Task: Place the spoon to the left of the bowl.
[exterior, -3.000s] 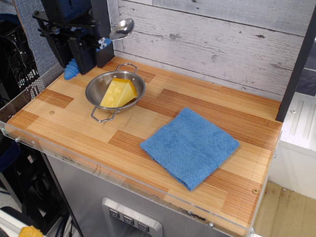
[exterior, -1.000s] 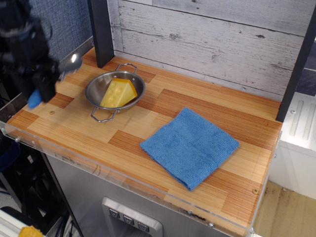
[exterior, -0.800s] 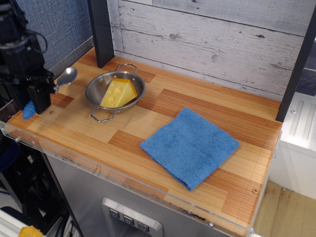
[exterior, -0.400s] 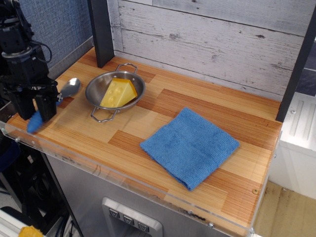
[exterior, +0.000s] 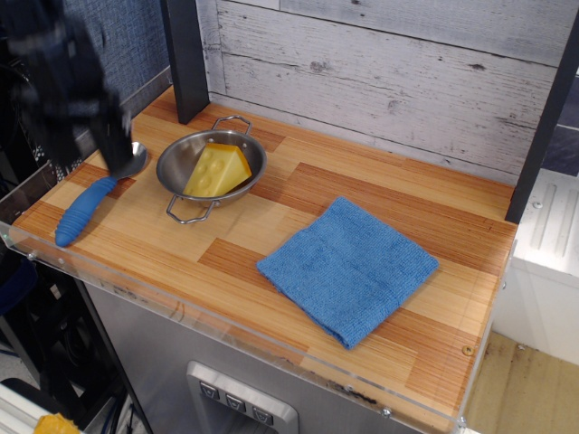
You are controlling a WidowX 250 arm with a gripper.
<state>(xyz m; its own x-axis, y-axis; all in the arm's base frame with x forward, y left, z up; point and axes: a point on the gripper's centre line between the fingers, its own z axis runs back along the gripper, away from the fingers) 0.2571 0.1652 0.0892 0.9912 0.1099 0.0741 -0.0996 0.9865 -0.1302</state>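
Observation:
The spoon lies flat on the wooden table, just left of the bowl. Its blue ribbed handle points to the front left corner and its metal scoop lies toward the bowl. The bowl is round steel with two wire loop handles. My gripper is a blurred dark shape just above the scoop end of the spoon. Its fingers are spread and hold nothing. The gripper hides part of the scoop.
A yellow cheese wedge sits in the bowl. A folded blue cloth lies at the middle right. A black post stands behind the bowl. A clear plastic lip runs along the front and left table edges.
My gripper carried the spoon down to the table left of the bowl, let it go and rose away. The spoon now lies free on the wood.

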